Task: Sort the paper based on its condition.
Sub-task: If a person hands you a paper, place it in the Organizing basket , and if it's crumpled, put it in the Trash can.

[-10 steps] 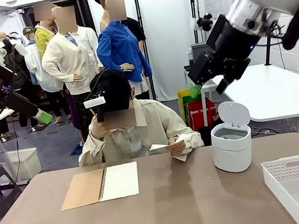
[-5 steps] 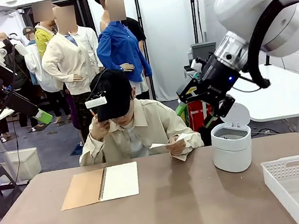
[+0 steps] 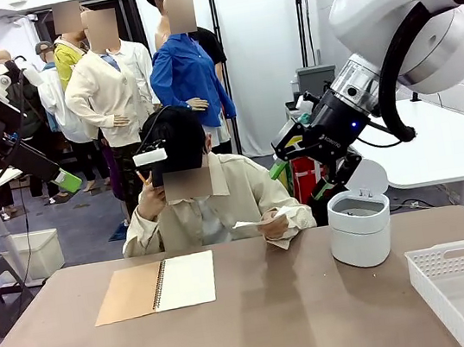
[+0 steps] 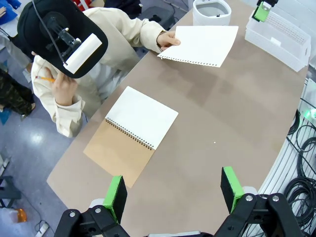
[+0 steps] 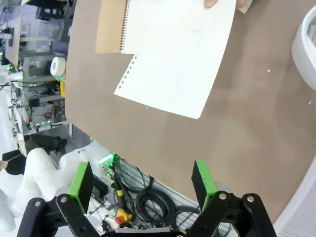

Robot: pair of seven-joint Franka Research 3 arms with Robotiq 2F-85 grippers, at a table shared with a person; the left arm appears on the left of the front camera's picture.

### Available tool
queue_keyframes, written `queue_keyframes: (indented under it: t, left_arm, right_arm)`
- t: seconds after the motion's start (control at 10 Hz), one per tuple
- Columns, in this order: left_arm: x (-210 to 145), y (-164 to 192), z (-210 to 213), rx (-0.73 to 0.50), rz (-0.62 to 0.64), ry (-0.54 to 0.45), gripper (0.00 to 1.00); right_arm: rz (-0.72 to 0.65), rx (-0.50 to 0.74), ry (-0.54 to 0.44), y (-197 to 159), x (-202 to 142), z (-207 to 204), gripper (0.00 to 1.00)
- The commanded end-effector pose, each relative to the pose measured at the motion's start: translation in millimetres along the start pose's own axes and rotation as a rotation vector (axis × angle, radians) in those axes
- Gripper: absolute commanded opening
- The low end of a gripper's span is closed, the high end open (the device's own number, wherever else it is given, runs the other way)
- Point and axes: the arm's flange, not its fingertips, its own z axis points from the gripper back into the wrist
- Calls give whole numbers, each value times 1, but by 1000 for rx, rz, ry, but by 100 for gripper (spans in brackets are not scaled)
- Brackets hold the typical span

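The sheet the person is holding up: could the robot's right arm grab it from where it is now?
Probably yes. The right arm's fingers are open and aimed at the sheet with nothing between; the person's hand grips only its far edge.

Bare tabletop (image 3: 298,321) between notebook (image 3: 157,287), held paper (image 3: 251,224), tray (image 3: 430,288)

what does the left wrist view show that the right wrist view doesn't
Left wrist view: the person, bent over with a pencil at their head. Right wrist view: cables beyond the table's edge. Shared: the loose sheet in the person's hand, the open spiral notebook, the white bin, the white basket and the brown table.
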Motion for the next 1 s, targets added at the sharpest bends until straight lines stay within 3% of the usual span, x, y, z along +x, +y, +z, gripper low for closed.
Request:
queue_keyframes:
  t: [0.0, 0.3, 0.6, 0.9]
  left_arm:
    - [0, 0, 0, -1, -1, 0, 100]
    - [0, 0, 0, -1, -1, 0, 100]
    - [0, 0, 0, -1, -1, 0, 100]
    - [0, 0, 0, -1, -1, 0, 100]
  right_arm:
    - [-195, 56, 50, -15, 21, -11, 100]
    - [-417, 204, 179, -53, 69, -31, 100]
    - [-548, 262, 175, -87, 108, -56, 100]
    - [-635, 326, 256, -110, 125, -84, 100]
